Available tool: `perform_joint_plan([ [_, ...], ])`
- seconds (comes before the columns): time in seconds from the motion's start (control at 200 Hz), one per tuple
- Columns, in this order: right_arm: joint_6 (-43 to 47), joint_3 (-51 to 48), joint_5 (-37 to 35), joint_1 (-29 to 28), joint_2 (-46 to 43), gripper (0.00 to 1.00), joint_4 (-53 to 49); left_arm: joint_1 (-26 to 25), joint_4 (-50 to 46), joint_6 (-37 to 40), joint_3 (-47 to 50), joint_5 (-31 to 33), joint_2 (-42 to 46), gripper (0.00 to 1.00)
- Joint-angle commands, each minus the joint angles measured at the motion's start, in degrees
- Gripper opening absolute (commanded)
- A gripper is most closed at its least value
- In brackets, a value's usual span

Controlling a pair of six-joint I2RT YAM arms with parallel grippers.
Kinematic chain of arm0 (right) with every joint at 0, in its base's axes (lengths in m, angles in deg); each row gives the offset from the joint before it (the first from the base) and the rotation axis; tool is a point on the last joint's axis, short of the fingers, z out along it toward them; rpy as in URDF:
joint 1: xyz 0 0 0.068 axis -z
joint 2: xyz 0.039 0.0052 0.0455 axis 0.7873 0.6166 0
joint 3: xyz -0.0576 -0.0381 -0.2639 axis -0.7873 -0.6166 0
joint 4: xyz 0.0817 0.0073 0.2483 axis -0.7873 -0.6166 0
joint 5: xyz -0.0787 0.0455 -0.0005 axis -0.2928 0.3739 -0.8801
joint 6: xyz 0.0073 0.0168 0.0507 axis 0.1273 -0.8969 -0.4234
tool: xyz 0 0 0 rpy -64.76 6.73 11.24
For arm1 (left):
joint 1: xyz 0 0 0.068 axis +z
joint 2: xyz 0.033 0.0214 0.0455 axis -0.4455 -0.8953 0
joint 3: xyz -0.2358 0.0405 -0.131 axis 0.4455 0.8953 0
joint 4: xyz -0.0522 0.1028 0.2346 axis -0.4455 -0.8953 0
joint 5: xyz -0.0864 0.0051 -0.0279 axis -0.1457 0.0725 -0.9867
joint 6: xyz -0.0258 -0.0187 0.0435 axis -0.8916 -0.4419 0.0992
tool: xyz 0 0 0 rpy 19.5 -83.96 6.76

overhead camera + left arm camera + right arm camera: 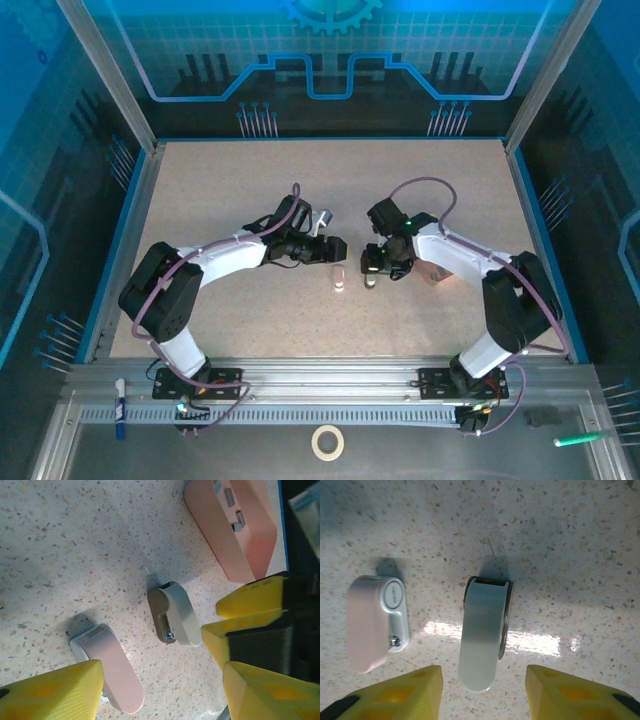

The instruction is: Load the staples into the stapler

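The stapler is a slim white piece with a grey metal channel along one side, lying flat on the speckled table. My right gripper is open just above it, one yellow finger on each side of its rounded end, touching nothing. The stapler also lies ahead of my left gripper, which is open with a wide gap. Grey staples sit in a pink tray. A single thin loose staple lies just beyond the stapler. From above, both grippers meet at the table's middle.
A small pink-and-white stapler-like piece lies left of the stapler, close by my left gripper's left finger. The right gripper's yellow fingers crowd the space beside the pink tray. Blue rails edge the table.
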State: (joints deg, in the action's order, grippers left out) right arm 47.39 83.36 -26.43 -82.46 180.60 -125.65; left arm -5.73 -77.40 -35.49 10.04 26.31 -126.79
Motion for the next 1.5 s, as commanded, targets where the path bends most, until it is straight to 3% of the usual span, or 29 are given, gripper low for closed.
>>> perform_joint_plan([
  [0.0,1.68,1.99,-1.63,-1.27,3.05,0.46,-2.62,0.68,-2.12,0.92,-0.47,1.17,2.28,0.66],
  [0.17,1.78,2.59,-1.2,-2.24,5.91,0.4,-1.79,0.98,-3.01,1.51,0.01,1.63,3.03,0.66],
  [0.375,1.52,4.15,-2.8,-3.68,5.58,0.22,-3.0,1.33,-3.02,1.5,0.58,1.65,3.32,0.66],
  [0.72,-0.24,7.49,-5.65,-7.44,6.23,0.2,-4.76,1.96,-2.66,1.4,1.71,1.48,4.12,0.66],
  [1.136,-0.49,8.44,-3.61,-8.15,10.77,0.24,-2.88,3.3,-2.9,1.19,3.65,2.16,6.26,0.66],
  [1.496,0.01,8.03,-6.67,-5.34,0.86,0.51,-5.56,3.63,-3.84,1.89,2.78,3.33,7.71,0.67],
])
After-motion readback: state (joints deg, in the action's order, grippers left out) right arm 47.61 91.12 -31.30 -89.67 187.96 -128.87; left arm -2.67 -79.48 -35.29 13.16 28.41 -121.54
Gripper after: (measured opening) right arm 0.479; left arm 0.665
